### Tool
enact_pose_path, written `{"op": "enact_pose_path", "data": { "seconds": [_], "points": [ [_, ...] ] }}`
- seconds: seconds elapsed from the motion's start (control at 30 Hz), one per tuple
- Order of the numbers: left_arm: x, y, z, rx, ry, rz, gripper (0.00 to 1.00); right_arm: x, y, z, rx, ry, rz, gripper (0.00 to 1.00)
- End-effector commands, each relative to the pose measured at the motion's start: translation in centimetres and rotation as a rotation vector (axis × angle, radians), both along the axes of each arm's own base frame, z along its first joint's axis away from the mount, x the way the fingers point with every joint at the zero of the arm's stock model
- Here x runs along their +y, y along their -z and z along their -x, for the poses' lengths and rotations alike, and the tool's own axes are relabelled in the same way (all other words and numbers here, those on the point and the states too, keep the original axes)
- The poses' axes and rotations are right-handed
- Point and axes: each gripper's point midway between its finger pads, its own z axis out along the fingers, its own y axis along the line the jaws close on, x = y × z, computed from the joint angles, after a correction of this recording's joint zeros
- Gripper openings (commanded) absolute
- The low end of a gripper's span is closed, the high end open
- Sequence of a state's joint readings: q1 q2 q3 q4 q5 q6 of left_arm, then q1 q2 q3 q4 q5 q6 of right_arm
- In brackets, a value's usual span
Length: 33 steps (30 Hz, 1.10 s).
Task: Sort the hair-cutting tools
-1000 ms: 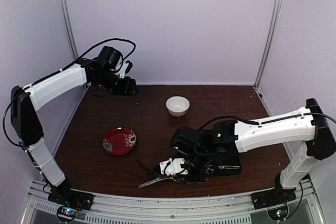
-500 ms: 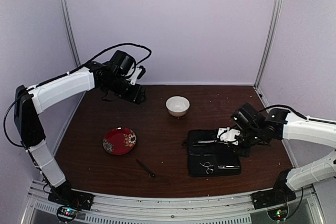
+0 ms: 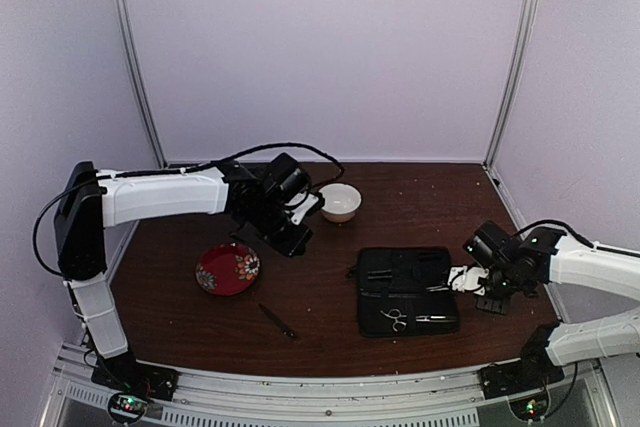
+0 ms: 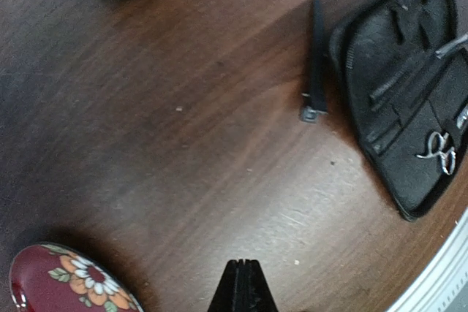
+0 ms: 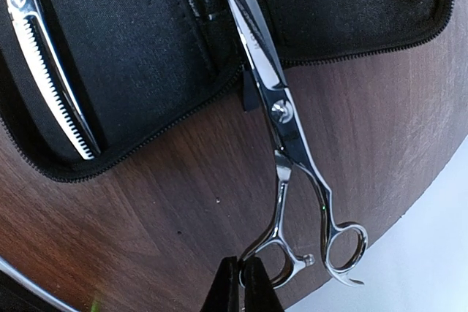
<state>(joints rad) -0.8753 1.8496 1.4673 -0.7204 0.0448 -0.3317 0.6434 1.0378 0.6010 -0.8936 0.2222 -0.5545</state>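
Notably, scissors [image 5: 278, 111] tips beyond frame edge.

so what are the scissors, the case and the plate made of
The scissors look like polished steel: mirror-bright, with a screw pivot. The case shows black woven fabric inside and a zip edge; its trim could be leather or imitation. The plate is glossy red with painted flowers, probably glazed ceramic or lacquer.

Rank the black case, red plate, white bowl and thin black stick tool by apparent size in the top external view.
1. black case
2. red plate
3. white bowl, though it sits farther back, so its gap to the plate is unsure
4. thin black stick tool
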Motion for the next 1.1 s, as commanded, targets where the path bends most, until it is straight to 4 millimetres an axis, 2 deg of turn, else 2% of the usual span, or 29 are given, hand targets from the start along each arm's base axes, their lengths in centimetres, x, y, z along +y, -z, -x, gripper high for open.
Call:
{"op": "enact_pose_path", "data": {
  "seconds": [0.0,0.2,0.37,0.53,0.7,1.07],
  "points": [
    [-3.1,0.2,2.8,0.05,0.088,0.077,0.0,-0.2,0.0,0.1,0.026,-0.021,0.022,0.0],
    [-4.8,1.9,5.6,0.134,0.128,0.113,0.0,0.1,-1.7,-0.1,-0.027,-0.015,-0.023,0.0],
    [-5.6,2.6,7.1,0.178,0.144,0.123,0.0,0.1,-3.0,-0.2,-0.059,-0.029,-0.04,0.0],
    [-6.3,3.4,8.0,0.218,0.165,0.126,0.0,1.1,-2.1,1.2,0.035,-0.106,-0.07,0.0],
    [-6.7,4.0,8.5,0.248,0.168,0.132,0.0,1.3,-1.6,1.6,0.097,-0.137,-0.047,0.0],
    [-8.0,6.2,9.3,0.321,0.19,0.135,0.0,3.2,-1.3,0.8,0.122,-0.154,-0.087,0.0]
  ]
}}
